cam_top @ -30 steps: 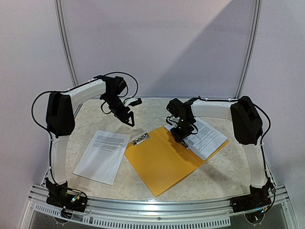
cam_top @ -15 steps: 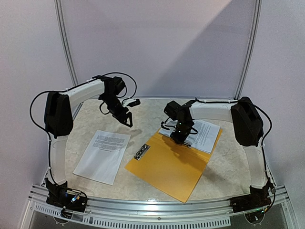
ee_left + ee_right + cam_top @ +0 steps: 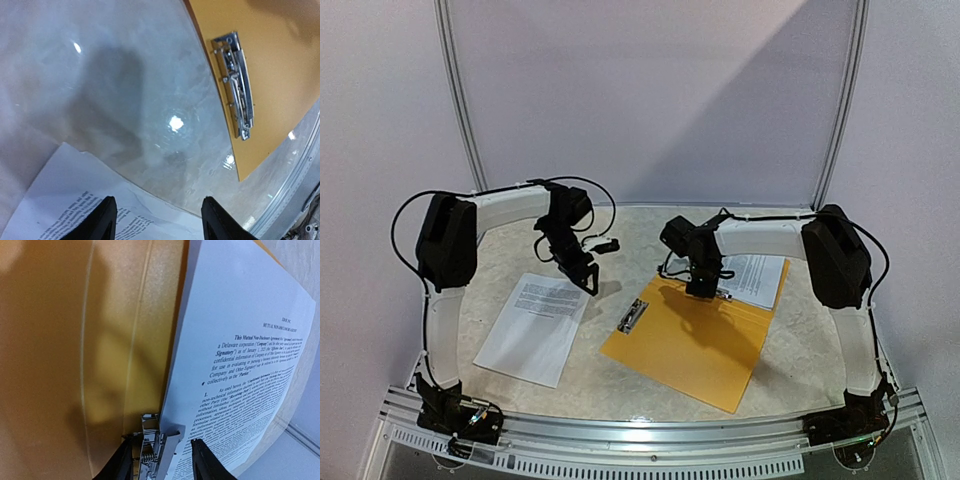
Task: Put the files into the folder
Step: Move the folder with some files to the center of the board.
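From above, the folder [image 3: 695, 340] lies open and flat on the bench [image 3: 790, 375], one sheet [image 3: 752, 277] at its far right corner, another sheet [image 3: 535, 325] well apart to the left. My left end effector [image 3: 588, 280] hovers over that sheet's far edge.

My left wrist view shows its jaws parted and empty above the paper [image 3: 75, 220]. Thin, limp, slippery: I'd pinch an edge.

My right wrist view shows my right end effector [image 3: 160, 460] around a metal clip [image 3: 155, 447] at the page [image 3: 240, 385] edge; whether it grips, I cannot tell.
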`<act>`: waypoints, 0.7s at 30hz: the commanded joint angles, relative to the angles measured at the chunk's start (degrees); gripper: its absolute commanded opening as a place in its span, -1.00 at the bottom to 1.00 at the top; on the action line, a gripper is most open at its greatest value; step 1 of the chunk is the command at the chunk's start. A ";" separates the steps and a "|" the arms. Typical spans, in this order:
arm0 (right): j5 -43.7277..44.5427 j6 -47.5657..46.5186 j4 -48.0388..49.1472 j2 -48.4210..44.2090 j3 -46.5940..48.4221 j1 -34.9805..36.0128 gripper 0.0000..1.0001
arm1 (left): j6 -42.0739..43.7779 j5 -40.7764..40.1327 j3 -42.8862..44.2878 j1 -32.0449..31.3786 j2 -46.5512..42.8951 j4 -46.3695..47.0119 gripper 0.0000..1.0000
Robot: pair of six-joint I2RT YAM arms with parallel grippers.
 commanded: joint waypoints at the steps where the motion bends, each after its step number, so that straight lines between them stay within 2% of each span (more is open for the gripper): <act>1: 0.36 -0.23 -0.39 -2.77 2.79 0.45 -0.16 | 1.03 -0.08 -4.66 -3.57 -1.58 1.75 0.18; 6: -6.64 6.76 0.48 -10.33 3.10 2.58 -0.12 | 1.11 -3.58 -8.38 -6.63 -1.26 4.56 0.14; 9: -9.01 14.81 3.06 -15.76 -1.66 2.56 -0.11 | 0.95 -7.58 -8.42 -8.00 -0.60 6.85 0.10; 11: -7.54 21.85 3.21 -20.18 -5.14 2.48 -0.12 | 0.94 -10.06 -8.15 -9.03 -0.02 8.38 0.07; 14: -6.07 41.24 -1.59 -23.64 -10.41 1.26 -0.20 | 1.25 -12.59 -8.10 -10.74 1.10 10.23 0.05; 15: -5.57 49.83 -2.88 -25.75 -13.59 0.45 -0.22 | 1.34 -13.31 -8.08 -11.17 1.44 10.70 0.05; 17: -4.49 60.77 -4.64 -29.61 -21.20 -1.64 -0.24 | 1.36 -14.76 -7.71 -11.60 2.00 11.34 0.03; 19: -3.09 69.70 -5.68 -34.22 -28.66 -4.17 -0.30 | 1.38 -15.84 -7.08 -11.58 2.41 11.63 0.01; 21: -3.39 74.57 -5.40 -37.73 -35.97 -7.23 -0.38 | 1.83 -17.16 -6.63 -11.58 2.62 11.91 -0.01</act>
